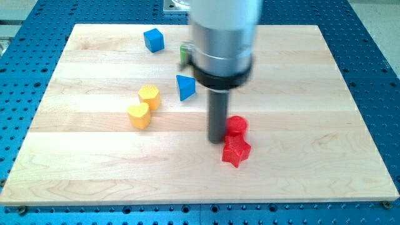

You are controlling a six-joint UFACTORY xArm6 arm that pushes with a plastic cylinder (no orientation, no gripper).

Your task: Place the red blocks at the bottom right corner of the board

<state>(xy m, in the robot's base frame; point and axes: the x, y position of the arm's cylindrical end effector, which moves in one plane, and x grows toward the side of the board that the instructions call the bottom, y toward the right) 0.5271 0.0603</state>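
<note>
Two red blocks lie near the board's middle, slightly toward the view's bottom right. A red round block sits just above a red star-shaped block, and they touch or nearly touch. My tip rests on the board right at the left side of the two red blocks, close against the round one. The thick rod and its grey housing rise from it toward the view's top.
A blue triangular block and a blue cube lie at upper left of my tip. Two yellow blocks sit at the left. A green block is partly hidden behind the housing. The wooden board lies on a blue perforated table.
</note>
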